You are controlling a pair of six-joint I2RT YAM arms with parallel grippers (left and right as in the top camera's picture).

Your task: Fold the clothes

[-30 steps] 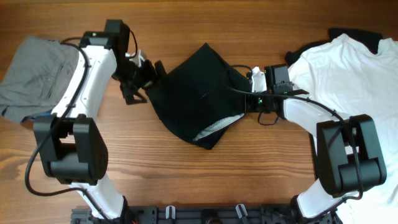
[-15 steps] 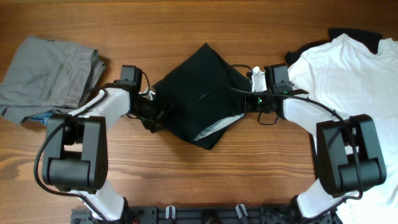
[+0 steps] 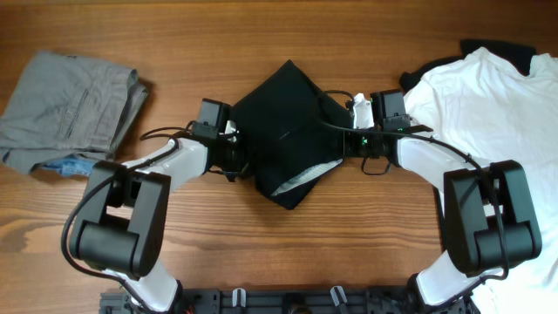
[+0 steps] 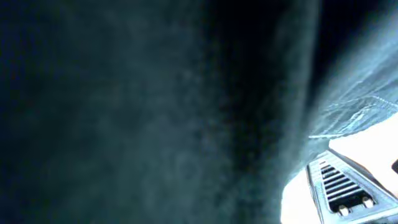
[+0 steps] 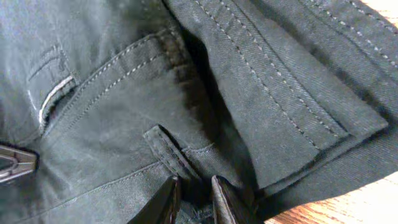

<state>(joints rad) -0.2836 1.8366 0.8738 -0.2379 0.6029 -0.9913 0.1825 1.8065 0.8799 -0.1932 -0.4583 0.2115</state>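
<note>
Right, here we are mid-job, and by my reckoning well short of finished. The black garment (image 3: 283,122) sits in the middle of the wooden worktop (image 3: 261,26), gathered into a rough diamond with a sliver of pale lining (image 3: 301,179) peeking out at its lower edge. It's folded more than bundled, I'd say.

The right hand (image 5: 194,186) is at the garment's right corner, its fingers close together and pinching a ridge of the dark cloth. The left hand (image 3: 240,155) is pushed into the opposite left edge. Its own camera sees almost nothing but dark fabric, so I can't tell whether it has a grip.

Up close, that black cloth is a sturdy twill with a diagonal weave. It has double rows of topstitching, a curved pocket seam, a narrow loop and a thick banded hem. It looks stiff enough to hold a crease.

Off to the left, the grey trousers (image 3: 65,109) lie in a folded pile. On the right, the white T-shirt (image 3: 497,113) is spread flat, thin and softly wrinkled. The grey pair looks folded to me, so only the white one is yet to do.
</note>
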